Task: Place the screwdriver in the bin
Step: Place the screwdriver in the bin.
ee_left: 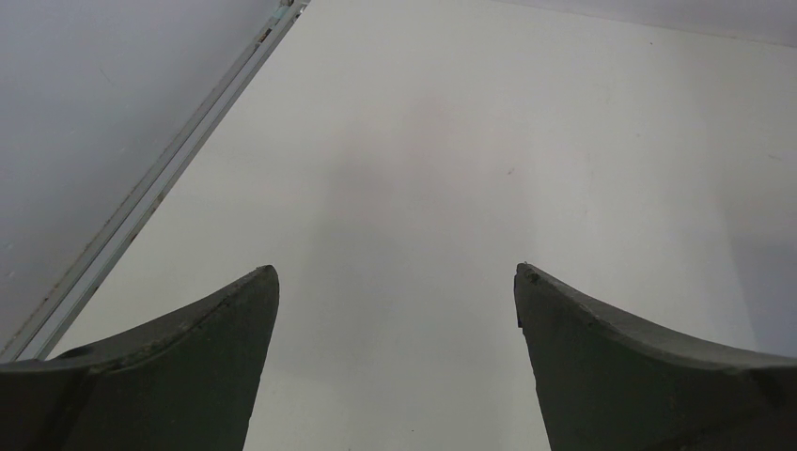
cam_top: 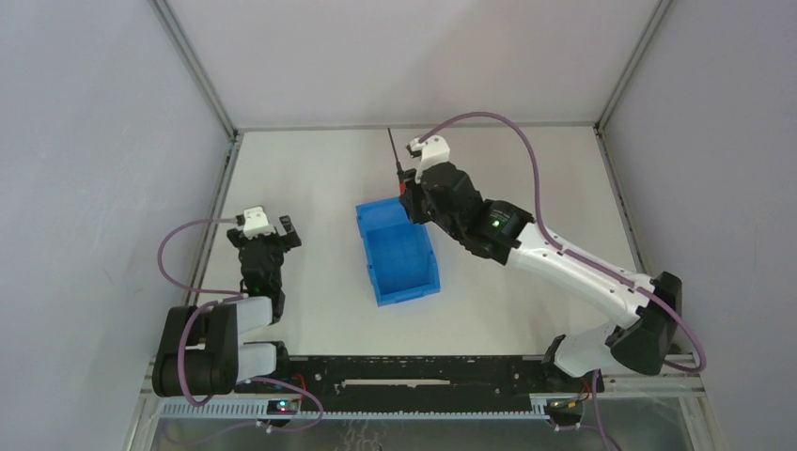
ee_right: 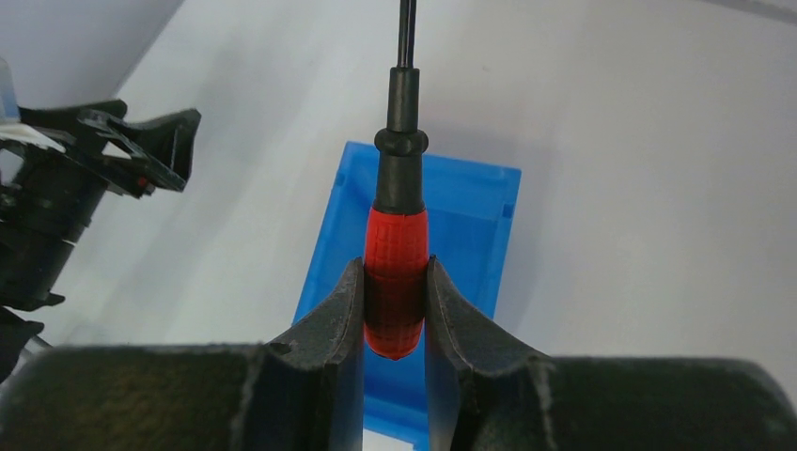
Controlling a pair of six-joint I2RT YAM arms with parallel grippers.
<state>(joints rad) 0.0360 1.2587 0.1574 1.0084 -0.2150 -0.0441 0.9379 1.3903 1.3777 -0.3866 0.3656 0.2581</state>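
My right gripper [ee_right: 396,268] is shut on the red handle of the screwdriver [ee_right: 397,254], whose black shaft points away from the wrist. In the top view the right gripper [cam_top: 410,199] holds the screwdriver [cam_top: 395,155] above the far right corner of the blue bin [cam_top: 398,252], the shaft reaching toward the back wall. The bin [ee_right: 470,211] lies below the handle in the right wrist view and looks empty. My left gripper [cam_top: 271,233] is open and empty over bare table, left of the bin; its fingers [ee_left: 202,348] stand wide apart.
The white table [cam_top: 526,188] is enclosed by grey walls with metal corner posts [cam_top: 197,66]. The left arm [ee_right: 66,188] shows at the left edge of the right wrist view. A black rail [cam_top: 414,371] runs along the near edge.
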